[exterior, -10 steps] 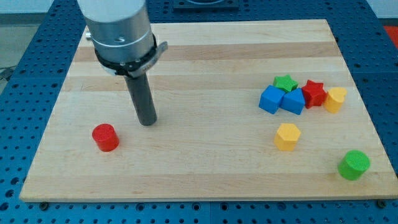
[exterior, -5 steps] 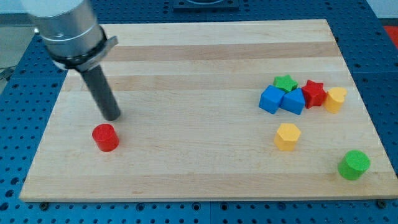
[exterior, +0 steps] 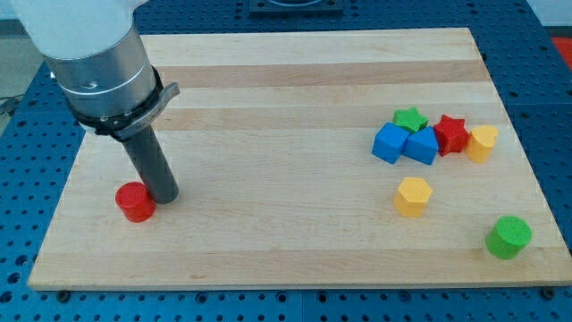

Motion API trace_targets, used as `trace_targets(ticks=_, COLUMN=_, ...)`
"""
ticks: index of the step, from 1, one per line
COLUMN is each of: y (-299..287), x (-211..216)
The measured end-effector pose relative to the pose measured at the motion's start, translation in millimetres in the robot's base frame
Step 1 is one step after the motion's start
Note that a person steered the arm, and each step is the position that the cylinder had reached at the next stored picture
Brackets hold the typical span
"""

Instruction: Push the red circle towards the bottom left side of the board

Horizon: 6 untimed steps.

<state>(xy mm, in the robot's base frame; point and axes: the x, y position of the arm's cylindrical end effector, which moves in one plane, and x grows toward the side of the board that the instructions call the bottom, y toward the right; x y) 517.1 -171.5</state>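
My tip (exterior: 164, 196), a bare rod with nothing to open or close, sits down on the board (exterior: 295, 250), touching the red circle (exterior: 135, 202) on its right side. Circle lies near the left edge, in the lower half, short of the bottom left corner. Judged partway: more pushing down-left remains. No brands, labels or writing readable anywhere.

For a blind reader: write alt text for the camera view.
My tip touches the right side of the red circle near the board's bottom left. Far right sits a cluster of blue, green, red and yellow blocks.
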Motion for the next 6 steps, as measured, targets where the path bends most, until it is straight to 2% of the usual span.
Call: trace_targets(ticks=6, y=-16.1, x=21.5)
